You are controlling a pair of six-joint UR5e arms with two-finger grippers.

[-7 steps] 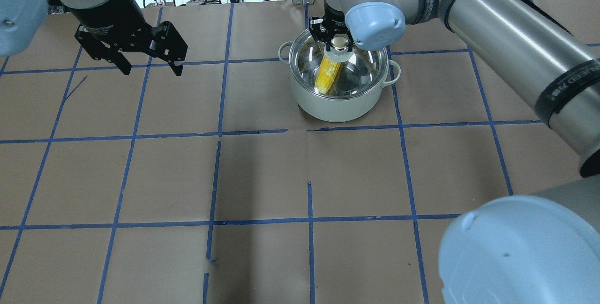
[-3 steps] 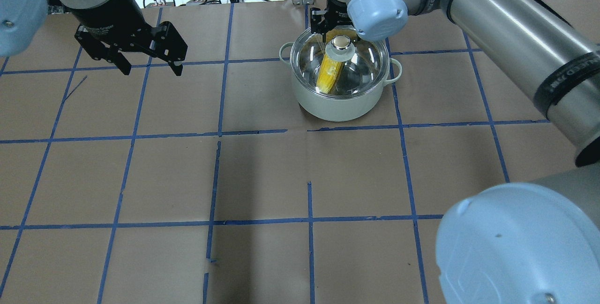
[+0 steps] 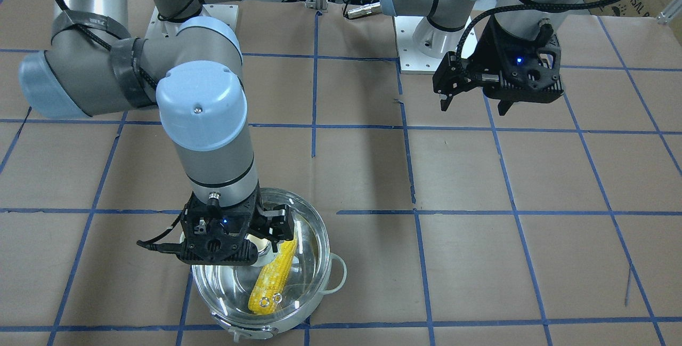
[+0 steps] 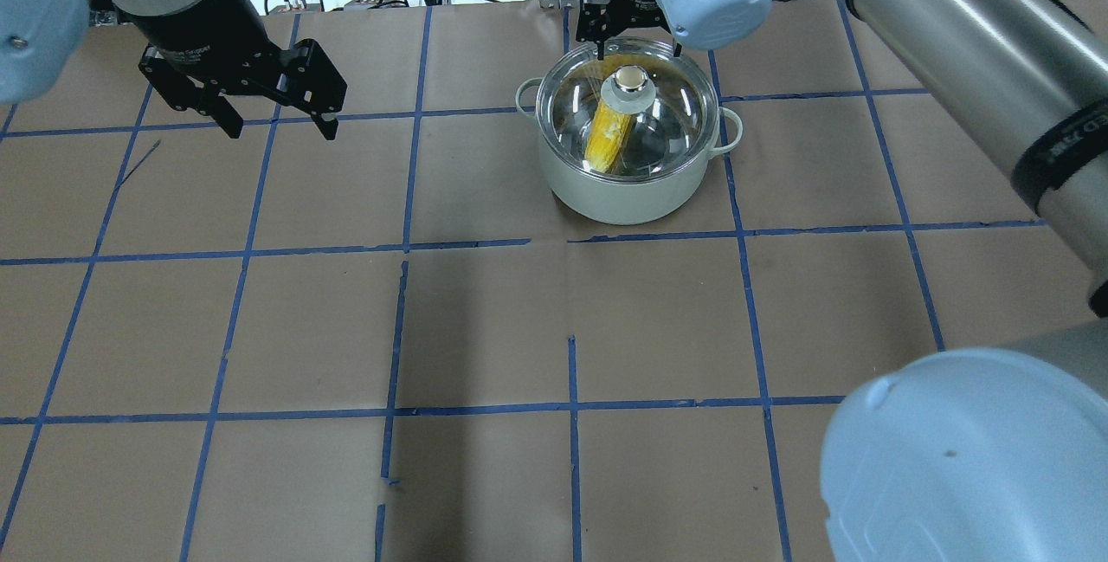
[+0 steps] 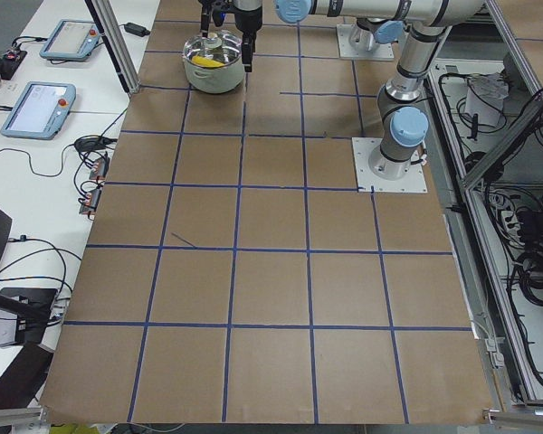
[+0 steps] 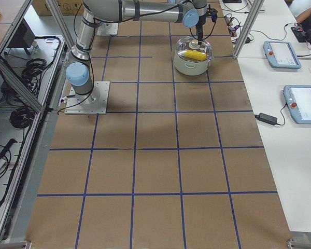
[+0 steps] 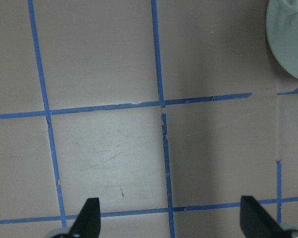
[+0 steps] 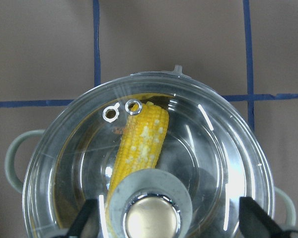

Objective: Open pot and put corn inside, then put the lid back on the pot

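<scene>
Corn [image 8: 139, 144] lying inside pot [image 4: 619, 194], under lid [image 4: 666, 125] sitting on pot rim. Right gripper [image 8: 170, 220] hovering above lid knob [image 4: 631, 79], fingers spread, gripping nothing. Left gripper [image 4: 281, 125] hanging well apart from pot, robot's left side, fingers spread.

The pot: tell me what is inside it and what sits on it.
The corn lies inside, seen through the clear lid closing the pot. The knob hides one end of the cob.
</scene>
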